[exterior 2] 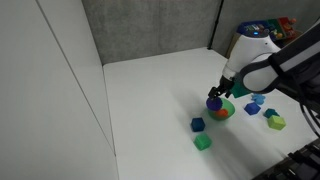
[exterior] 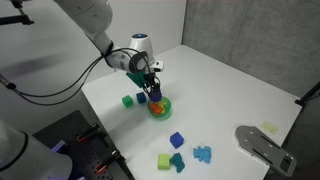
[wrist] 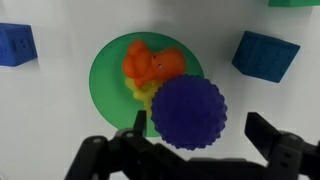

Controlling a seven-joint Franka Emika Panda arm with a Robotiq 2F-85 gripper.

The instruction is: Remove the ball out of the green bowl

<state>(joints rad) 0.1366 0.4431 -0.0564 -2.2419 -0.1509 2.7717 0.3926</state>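
The ball (wrist: 190, 112) is a dark purple knobbly sphere. In the wrist view it lies over the near rim of the green bowl (wrist: 110, 80), between my fingers. My gripper (wrist: 202, 120) is open: the ball is close to one finger, with a clear gap to the other. An orange and yellow toy (wrist: 152, 65) lies in the bowl. In both exterior views my gripper (exterior: 152, 85) (exterior 2: 222, 92) hangs just over the bowl (exterior: 163, 108) (exterior 2: 228, 108), with the ball (exterior: 142, 98) (exterior 2: 213, 101) at its tips by the bowl's edge. The ball does not rest on the table.
Blue cubes (wrist: 265, 55) (wrist: 15, 45) flank the bowl. A green cube (exterior: 128, 100) sits close by. More blocks (exterior: 177, 139) (exterior: 165, 160) (exterior: 203, 154) lie toward the table's near edge, beside a grey object (exterior: 262, 145). A grey wall stands behind the table.
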